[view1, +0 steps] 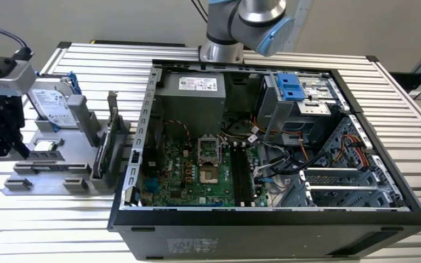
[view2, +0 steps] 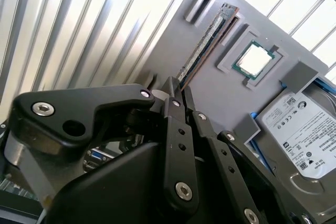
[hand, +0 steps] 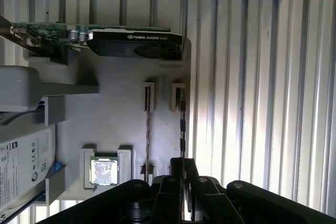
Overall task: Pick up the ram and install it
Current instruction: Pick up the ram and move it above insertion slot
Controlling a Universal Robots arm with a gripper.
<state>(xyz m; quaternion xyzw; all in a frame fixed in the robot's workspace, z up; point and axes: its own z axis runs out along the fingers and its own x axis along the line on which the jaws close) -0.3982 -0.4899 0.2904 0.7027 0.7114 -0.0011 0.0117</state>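
While the claw (view2: pixel 177 86) clenches its end, ram (view2: pixel 207 43), long, thin, narrow, on edge

**Robotics laboratory or assembly test cell.** A counter (view1: pixel 50 233) of ribbed aluminium profiles carries an opened desktop computer case (view1: pixel 269 238) with its motherboard (view1: pixel 195 175) exposed. Beside it, a grey fixture (view1: pixel 39 187) holds loose parts, among them a hard drive (view1: pixel 50 101) and a processor chip (view2: pixel 255 59). An industrial robot arm (view1: pixel 243 22) stands behind the case.

Ribbed aluminium table (view1: pixel 57 233) under plain grey wall (view1: pixel 108 19).
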